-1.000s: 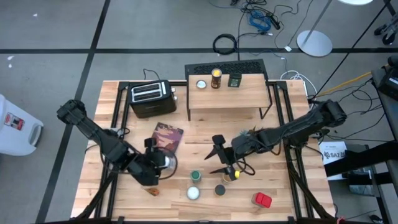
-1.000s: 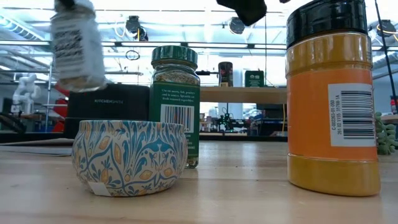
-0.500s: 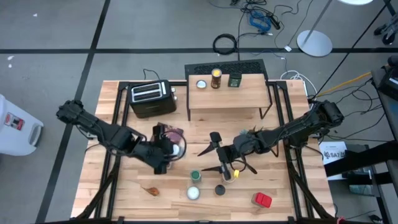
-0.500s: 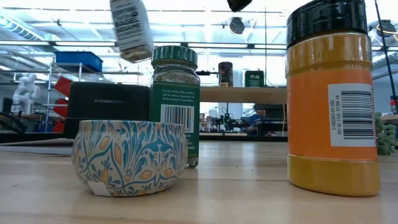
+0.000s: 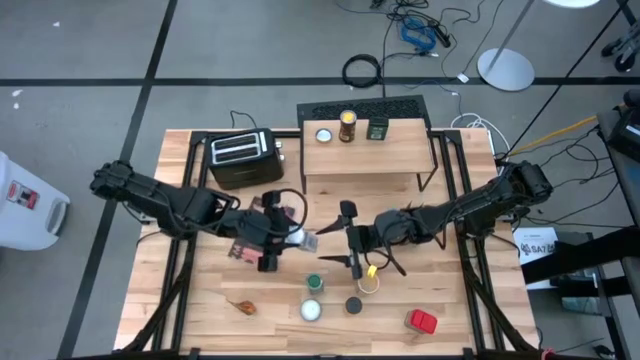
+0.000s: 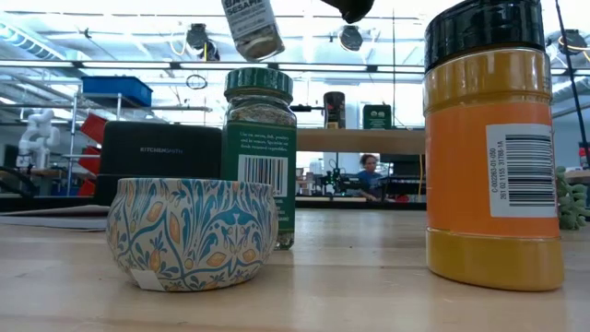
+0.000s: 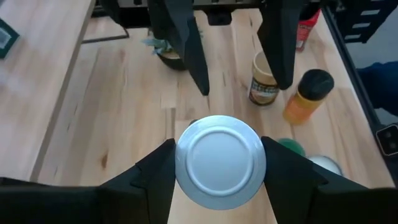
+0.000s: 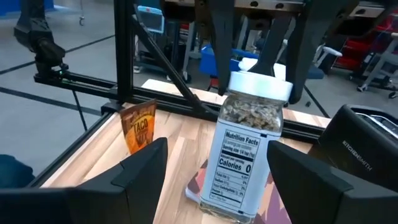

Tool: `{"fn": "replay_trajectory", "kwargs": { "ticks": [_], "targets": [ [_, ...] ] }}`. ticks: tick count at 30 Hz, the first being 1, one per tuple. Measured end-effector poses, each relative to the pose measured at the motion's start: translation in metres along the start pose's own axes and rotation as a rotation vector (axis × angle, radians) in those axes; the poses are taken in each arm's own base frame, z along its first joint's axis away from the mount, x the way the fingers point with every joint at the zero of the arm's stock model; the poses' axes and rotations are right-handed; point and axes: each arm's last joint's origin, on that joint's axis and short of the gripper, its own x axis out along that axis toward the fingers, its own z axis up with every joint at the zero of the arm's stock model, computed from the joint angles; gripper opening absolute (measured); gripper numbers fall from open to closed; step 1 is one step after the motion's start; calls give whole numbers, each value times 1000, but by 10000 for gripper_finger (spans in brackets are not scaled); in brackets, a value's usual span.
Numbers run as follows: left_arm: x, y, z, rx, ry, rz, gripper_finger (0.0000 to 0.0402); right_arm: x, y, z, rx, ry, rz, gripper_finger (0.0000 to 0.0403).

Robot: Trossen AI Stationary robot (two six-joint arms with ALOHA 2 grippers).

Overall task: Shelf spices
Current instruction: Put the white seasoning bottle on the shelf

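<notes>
White-capped jar (image 5: 306, 240) grasped in the clenched left gripper (image 5: 290, 238), held in the air over the middle of the table (image 5: 450, 310), lying sideways with its cap toward the left arm. In the right wrist view the same jar (image 8: 245, 146) shows a nutrition label and a seed-like filling, with the left gripper's fingers (image 8: 219, 43) clamped at its cap end. Right gripper (image 5: 348, 249) released, its jaws spread wide, facing the jar from just beside it. Shelf (image 5: 365, 150) at the table's far side, carrying a white-topped tin (image 5: 324, 135), an amber jar (image 5: 347, 126) and a dark green tin (image 5: 377, 129). Near the front edge stand a green-lidded jar (image 5: 314, 285), a white-topped patterned tin (image 5: 311, 311), a black-capped orange bottle (image 5: 354, 305), a tan-labelled jar (image 5: 369, 279) beneath the right gripper, and a red item (image 5: 422, 321). Toaster (image 5: 240, 158) at the shelf's left; book (image 5: 262, 222) under the left arm.
</notes>
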Motion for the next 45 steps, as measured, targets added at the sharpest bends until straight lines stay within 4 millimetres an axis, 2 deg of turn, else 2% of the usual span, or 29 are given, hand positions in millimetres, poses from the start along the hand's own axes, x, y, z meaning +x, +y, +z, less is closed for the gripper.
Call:
{"fn": "replay_trajectory", "kwargs": {
  "ticks": [8,16,19,28,32,34,45],
  "targets": [
    [6,7,7,34,-54,1,203,1,-9,2,49,-27,-25,263],
    [34,8,7,92,-8,4,203,2,-18,3,89,-45,-51,263],
    [38,8,12,109,-1,4,203,2,-20,2,92,-39,-57,263],
    [37,10,22,127,-4,5,203,1,-20,-1,93,9,-61,263],
    [34,12,27,122,-33,8,203,3,-19,-12,79,88,-68,263],
    [34,12,26,123,-31,9,203,2,-19,-10,75,84,-67,264],
    [34,11,27,116,-42,6,203,3,-21,-6,83,34,-50,305]
  ]
}}
